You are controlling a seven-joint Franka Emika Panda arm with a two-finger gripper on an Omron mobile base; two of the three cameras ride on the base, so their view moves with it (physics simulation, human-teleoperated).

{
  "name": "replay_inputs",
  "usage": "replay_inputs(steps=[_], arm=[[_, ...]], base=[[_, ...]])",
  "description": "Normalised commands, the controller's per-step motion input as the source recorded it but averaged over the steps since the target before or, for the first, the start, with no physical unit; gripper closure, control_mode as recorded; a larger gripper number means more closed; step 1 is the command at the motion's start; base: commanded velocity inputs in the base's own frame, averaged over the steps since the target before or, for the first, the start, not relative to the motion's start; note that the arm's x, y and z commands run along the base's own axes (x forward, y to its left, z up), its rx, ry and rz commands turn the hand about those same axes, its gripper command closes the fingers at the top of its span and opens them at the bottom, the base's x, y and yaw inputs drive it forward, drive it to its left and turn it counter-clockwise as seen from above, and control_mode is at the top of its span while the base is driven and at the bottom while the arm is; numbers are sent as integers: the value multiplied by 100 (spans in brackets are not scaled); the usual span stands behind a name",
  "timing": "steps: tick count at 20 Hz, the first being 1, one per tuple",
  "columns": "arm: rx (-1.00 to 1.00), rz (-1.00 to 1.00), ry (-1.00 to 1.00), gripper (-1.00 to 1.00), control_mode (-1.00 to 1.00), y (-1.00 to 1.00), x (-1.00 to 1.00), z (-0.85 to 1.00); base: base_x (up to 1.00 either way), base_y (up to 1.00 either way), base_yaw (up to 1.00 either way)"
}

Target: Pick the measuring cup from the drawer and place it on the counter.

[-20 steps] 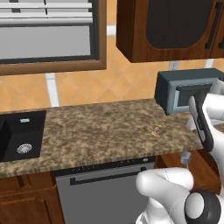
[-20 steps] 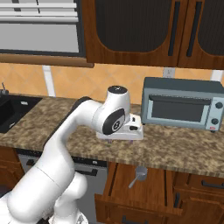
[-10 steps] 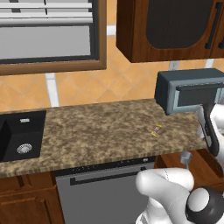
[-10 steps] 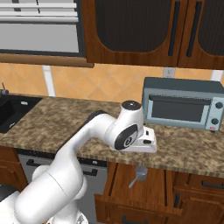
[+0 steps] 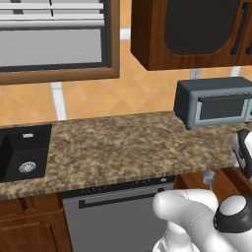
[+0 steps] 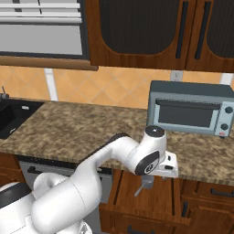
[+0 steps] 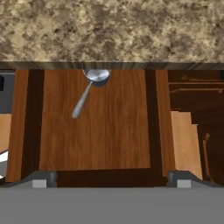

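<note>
The measuring cup (image 7: 97,75) lies in the open drawer (image 7: 113,140) at its back edge, right under the counter's (image 7: 109,26) lip, its thin handle slanting toward the lower left. It is a small grey cup (image 6: 146,182) in the right base view, below my hand, and also a small cup (image 5: 209,176) in the left base view. My gripper (image 7: 111,179) hovers above the drawer, open, its fingertips (image 7: 41,178) spread wide with nothing between them. The cup sits well ahead of the tips, apart from them.
A grey toaster oven (image 6: 189,107) stands on the counter (image 6: 68,132) at the right. A small yellow-orange packet (image 5: 174,146) lies on the granite. The black sink (image 5: 22,152) is at the left; the grey dishwasher front (image 5: 118,206) is under the counter beside the drawer.
My arm has swung to the right and lowered, carrying the hand from over the counter top to the front of the counter above the open drawer. The cup has not moved.
</note>
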Motion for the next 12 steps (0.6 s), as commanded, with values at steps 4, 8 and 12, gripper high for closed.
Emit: replay_inputs(steps=[4,8,12], arm=[[0,-11,5,-100,-100,0,-16,-38],[0,-6,8,-100,-100,0,-1,-48],[0,3,3,-100,-100,0,0,-67]], base=[[0,0,0],[0,0,0],[0,0,0]])
